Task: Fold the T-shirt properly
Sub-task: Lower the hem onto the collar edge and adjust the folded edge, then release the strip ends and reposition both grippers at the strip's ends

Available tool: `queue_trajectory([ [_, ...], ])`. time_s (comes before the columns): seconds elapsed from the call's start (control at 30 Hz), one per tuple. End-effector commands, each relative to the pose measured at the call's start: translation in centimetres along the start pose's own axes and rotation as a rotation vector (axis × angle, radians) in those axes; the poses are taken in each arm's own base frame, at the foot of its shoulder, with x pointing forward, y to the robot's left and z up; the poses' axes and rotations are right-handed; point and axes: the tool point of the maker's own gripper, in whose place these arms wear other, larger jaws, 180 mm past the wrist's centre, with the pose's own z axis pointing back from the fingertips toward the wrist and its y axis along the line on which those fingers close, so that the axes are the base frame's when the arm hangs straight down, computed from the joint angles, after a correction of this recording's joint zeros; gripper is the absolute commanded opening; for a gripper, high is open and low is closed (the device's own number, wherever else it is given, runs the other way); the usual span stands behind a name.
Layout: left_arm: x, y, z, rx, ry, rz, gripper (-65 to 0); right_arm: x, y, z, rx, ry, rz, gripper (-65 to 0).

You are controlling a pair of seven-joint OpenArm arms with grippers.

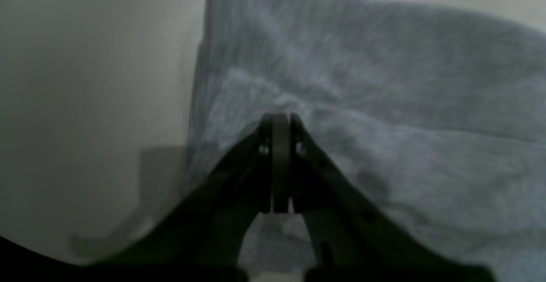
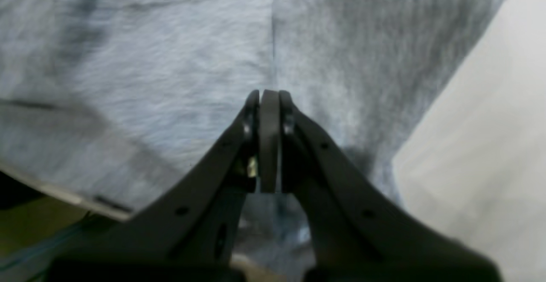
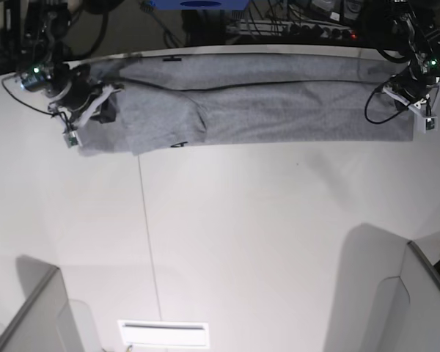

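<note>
A grey T-shirt (image 3: 264,99) lies stretched in a long band along the far edge of a white table (image 3: 264,235), with wide bare surface nearer the camera. The left gripper (image 1: 280,117) and right gripper (image 2: 268,94) hover over opposite ends, jaws pressed together; blur hides whether any cloth is pinched, though probably none. No lettering shows.

Blurred wrist views, cropped cloth
Heavily blurred T-shirt (image 1: 362,81) runs off left wrist frame at 3 o'clock, right wrist frame at 9 and 12 o'clock; hidden whether left gripper (image 1: 280,122) or right gripper (image 2: 268,98) pinches fabric; lettering unseen
</note>
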Motion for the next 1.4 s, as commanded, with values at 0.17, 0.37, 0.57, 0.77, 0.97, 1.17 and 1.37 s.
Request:
queue_trajectory([
  [0.17, -1.1, 1.4, -1.7, 0.006, 0.002, 0.060, -65.0, -0.5, -3.5, -1.8, -0.041, 0.006, -0.092, -65.0],
  [0.37, -1.0, 0.9, -4.2, -0.022, 0.028, 0.141, -65.0, 0.7, -5.7, -3.7, -0.146, 0.042, -0.033, -65.0],
  [0.57, 2.9, 0.1, -6.0, -0.057, -0.029, 0.206, -65.0, 5.2, -7.2, -5.2, -0.246, 0.029, 0.042, -65.0],
  [0.77, 8.2, -0.7, -5.9, -0.082, -0.131, 0.216, -65.0, 9.9, -7.1, -4.1, -0.259, -0.026, 0.073, -65.0],
  [0.97, 10.8, 0.3, -3.5, -0.058, -0.183, 0.181, -65.0, 14.5, -4.0, -0.4, -0.276, -0.123, 0.199, -65.0],
  [1.17, 13.0, 4.2, 2.0, 0.043, -0.270, 0.173, -65.0, 15.6, -0.6, 2.4, -0.267, -0.157, 0.319, -65.0],
  [1.37, 12.1, 4.5, 4.4, 0.049, -0.302, -0.022, -65.0, 12.2, 1.6, 1.4, -0.209, -0.099, 0.318, -65.0],
])
